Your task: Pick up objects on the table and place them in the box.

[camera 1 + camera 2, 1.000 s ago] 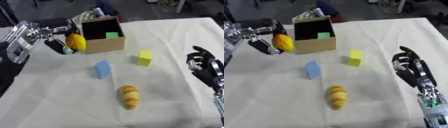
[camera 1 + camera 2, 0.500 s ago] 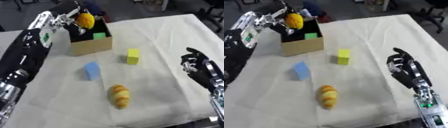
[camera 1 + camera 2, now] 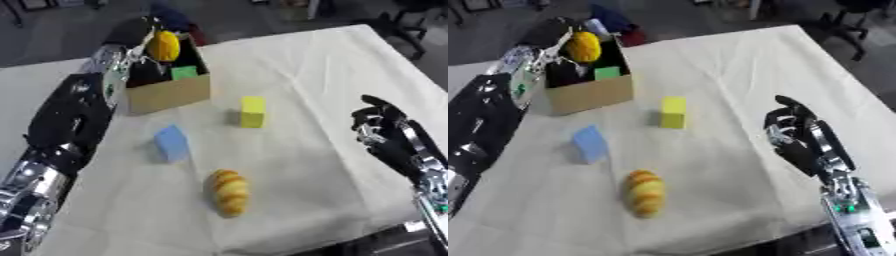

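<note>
Since the earlier frames, the left hand [image 3: 131, 50] has carried the yellow-orange round object [image 3: 164, 46] from beside the cardboard box [image 3: 168, 94] up to a position over its open top, at the upper left of the frame. Its fingers are opening around the object, which hangs above the opening and not yet inside, so the release is judged under way; holding it over the middle of the opening lets it drop clear of the walls. A green block [image 3: 184, 73] already lies in the box, against the near right wall. Three items remain on the cloth-covered counter [image 3: 332, 75]: a yellow block [image 3: 253, 111] at centre, a blue block [image 3: 171, 143] to its lower left, and a striped, bread-like piece [image 3: 228, 192] nearer the bottom edge, all well apart from one another. The right hand [image 3: 798, 137] hovers idle at the right of the frame, fingers loosely bent and empty, touching nothing; it appears kept clear of the work until the left arm finishes. Progress is judged under halfway, with one object boxed and one about to follow.
</note>
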